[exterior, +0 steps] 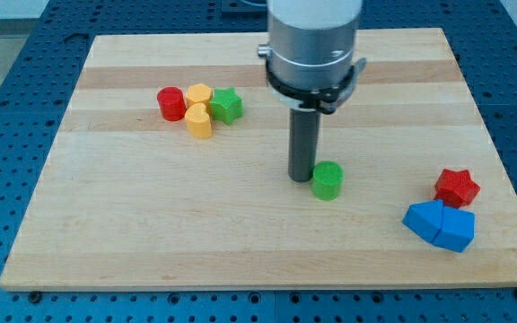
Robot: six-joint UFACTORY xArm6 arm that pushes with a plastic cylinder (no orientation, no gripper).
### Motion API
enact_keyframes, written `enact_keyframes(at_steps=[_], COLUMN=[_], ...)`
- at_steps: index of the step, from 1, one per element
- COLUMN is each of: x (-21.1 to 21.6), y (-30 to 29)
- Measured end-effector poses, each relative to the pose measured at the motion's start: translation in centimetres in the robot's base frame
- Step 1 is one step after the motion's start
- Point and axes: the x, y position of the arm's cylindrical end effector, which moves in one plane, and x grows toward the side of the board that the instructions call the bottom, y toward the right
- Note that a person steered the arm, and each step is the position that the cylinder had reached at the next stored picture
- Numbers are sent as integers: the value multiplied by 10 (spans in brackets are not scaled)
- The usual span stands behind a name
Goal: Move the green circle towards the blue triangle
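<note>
The green circle sits on the wooden tabletop, a little to the right of the middle and towards the view's bottom. It is a short green cylinder standing on its flat base. My tip rests just at its left side, touching it or very nearly so; the narrow gap cannot be judged. The dark rod rises straight up from there into a broad grey collar at the view's top. There is no pincer on this arm, only the rod, so nothing is spread, pressed together or pinching.

The blue triangle lies well apart from the green circle, towards the view's lower right, near the tabletop's right edge. A second blue block, whose shape is hard to make out, is pressed against the triangle's right side. A red star sits just above that blue pair, touching or almost touching it.

At the view's upper left a cluster of four blocks huddles together: a red cylinder on the left, a yellow hexagon next to it, a yellow block of unclear shape just below, and a green star on the right.
</note>
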Motion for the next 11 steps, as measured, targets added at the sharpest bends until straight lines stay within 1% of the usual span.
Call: enact_keyframes(at_steps=[1,2,3,4,5,6,7,8,10,11], x=[0,13,17,18,18,11,-10,-12,16,17], y=[-13,-28,0,54,77,64,67,83,89,89])
